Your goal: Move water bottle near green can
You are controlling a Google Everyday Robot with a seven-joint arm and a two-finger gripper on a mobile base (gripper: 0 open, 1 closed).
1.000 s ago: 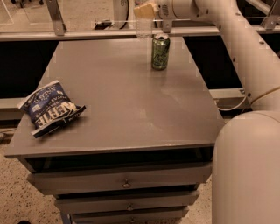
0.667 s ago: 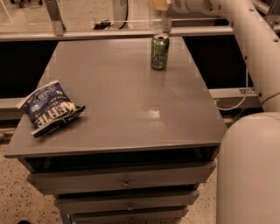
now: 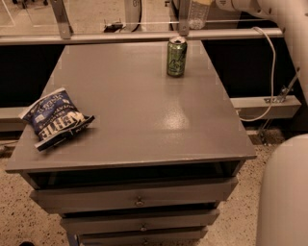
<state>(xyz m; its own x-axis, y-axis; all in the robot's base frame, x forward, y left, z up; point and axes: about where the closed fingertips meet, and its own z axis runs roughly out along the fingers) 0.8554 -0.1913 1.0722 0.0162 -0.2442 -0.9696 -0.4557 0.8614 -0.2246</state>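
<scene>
Grey cabinet top (image 3: 144, 120) carries a green metal drink can (image 3: 176, 56) near its far edge. Above and just right of that can, the gripper (image 3: 203, 2), half out of view, pinches a clear plastic water bottle (image 3: 195, 17) aloft. Well left of the can lies a blue chip bag (image 3: 54, 117).

I see a grey desk (image 3: 144, 120) with a blue chip bag (image 3: 54, 118) lying near its left edge. Drawers (image 3: 137, 194) stack beneath its top. A metal rail (image 3: 120, 37) runs behind it, and a white cable (image 3: 273, 67) hangs at right, above speckled floor (image 3: 19, 221).
</scene>
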